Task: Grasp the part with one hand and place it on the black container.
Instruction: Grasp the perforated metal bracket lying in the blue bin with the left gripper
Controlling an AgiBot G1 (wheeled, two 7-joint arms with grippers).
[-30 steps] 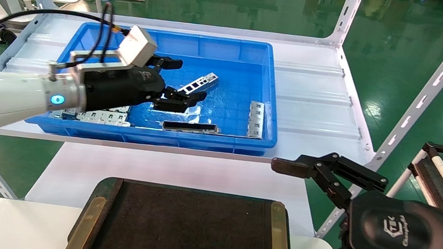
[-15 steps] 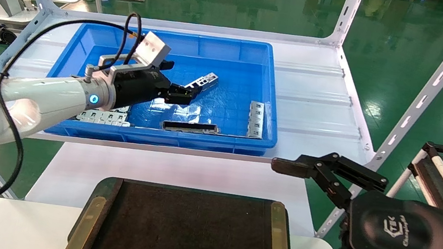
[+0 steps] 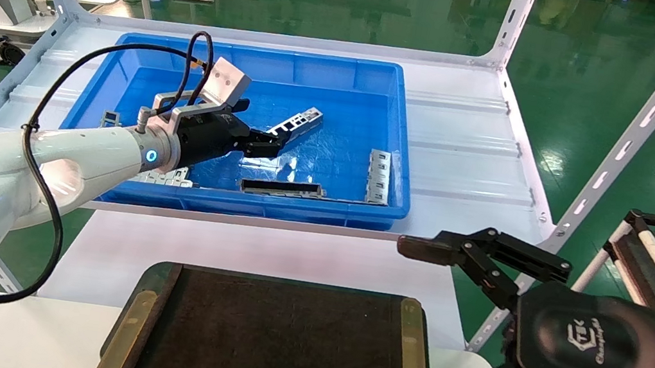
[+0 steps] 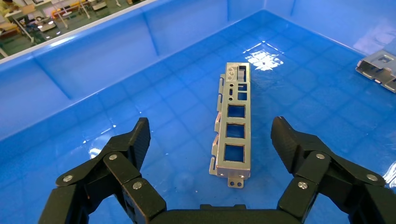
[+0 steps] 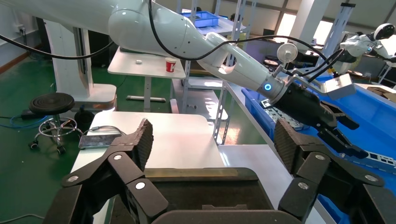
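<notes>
- Green shop floor lies behind a white shelf table (image 3: 470, 140) that carries a blue bin (image 3: 400, 156); a nearer white table bears the black container (image 3: 277, 345).
- Left pincer (image 4: 212, 135) is low inside the bin with its fingers (image 4: 133, 140) spread wide and nothing between them, the arm reaching forward and rightward from the robot's left with the wrist angled down toward the bin floor.
- Between the spread fingers, but not touched by either, the part (image 4: 233, 126) lies flat on the bin floor, its near end just ahead of the pincer and its length running away from it.
- Farther out in the bin are a dark strip (image 3: 281, 187) by the front wall, a grey stamped plate (image 3: 378, 176) toward the right wall, and more plates (image 3: 163, 177) under the arm.
- Right pincer (image 3: 411, 317) hangs wide open and empty over the right edge of the black container, well apart from the bin.
</notes>
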